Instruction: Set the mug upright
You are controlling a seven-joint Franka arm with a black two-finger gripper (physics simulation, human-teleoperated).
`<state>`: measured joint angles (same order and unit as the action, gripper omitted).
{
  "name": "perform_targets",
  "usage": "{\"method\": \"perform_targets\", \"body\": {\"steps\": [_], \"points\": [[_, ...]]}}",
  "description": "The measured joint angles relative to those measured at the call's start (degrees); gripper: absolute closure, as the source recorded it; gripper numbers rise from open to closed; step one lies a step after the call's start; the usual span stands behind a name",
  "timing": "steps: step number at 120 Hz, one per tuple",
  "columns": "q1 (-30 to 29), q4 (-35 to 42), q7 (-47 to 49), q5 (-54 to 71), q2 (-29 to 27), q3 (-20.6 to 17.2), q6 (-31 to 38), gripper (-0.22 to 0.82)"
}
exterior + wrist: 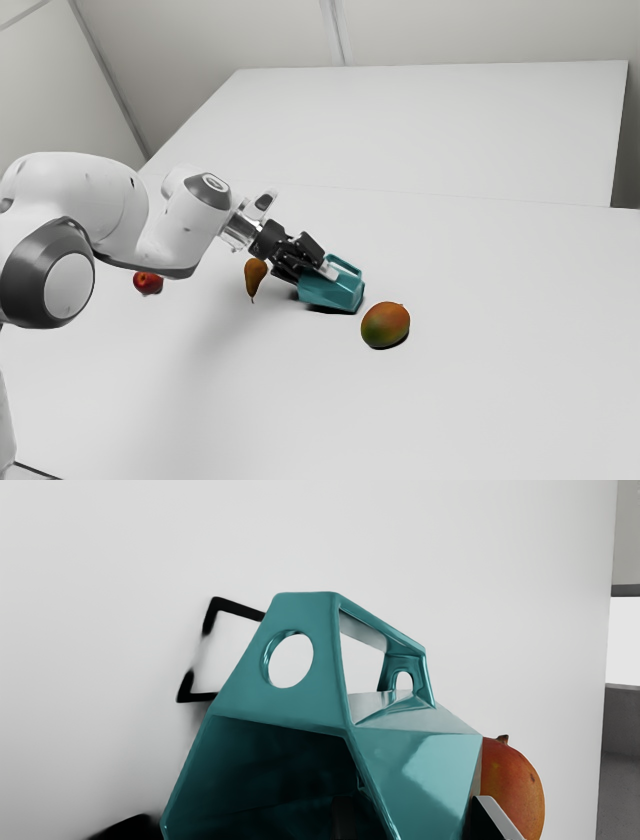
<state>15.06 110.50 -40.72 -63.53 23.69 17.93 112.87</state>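
The teal mug [335, 293] lies on its side on the table, its handle pointing up and its mouth facing the arm. At the mouth end is my gripper [318, 272], tilted down. In the wrist view, the mug [425, 775] shows its dark hollow and the handle with a round hole. My gripper [412, 821] is open around one side wall: one finger reaches into the hollow, the other stands outside beside the wall. The lower part of the mug's mouth is cut off there.
A mango [386, 325] rests on the table [480, 400] just beyond the mug's base, toward the exterior view's right. A brown pear [255, 277] sits beneath the wrist, and a red apple [148, 283] lies near the arm's forearm.
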Motion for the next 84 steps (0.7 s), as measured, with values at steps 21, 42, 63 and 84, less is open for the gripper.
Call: {"method": "perform_targets", "body": {"steps": [21, 42, 63, 84], "points": [[0.2, 0.0, -0.1, 0.2, -0.3, 0.0, 0.3, 0.59], [0.6, 0.0, -0.2, 0.2, -2.1, 0.0, 0.4, 0.7], [0.6, 0.0, -0.2, 2.0, -5.2, 0.0, 0.8, 0.75], [1.4, -1.0, 0.1, 9.6, -8.9, -0.2, 2.8, 0.77]]}}
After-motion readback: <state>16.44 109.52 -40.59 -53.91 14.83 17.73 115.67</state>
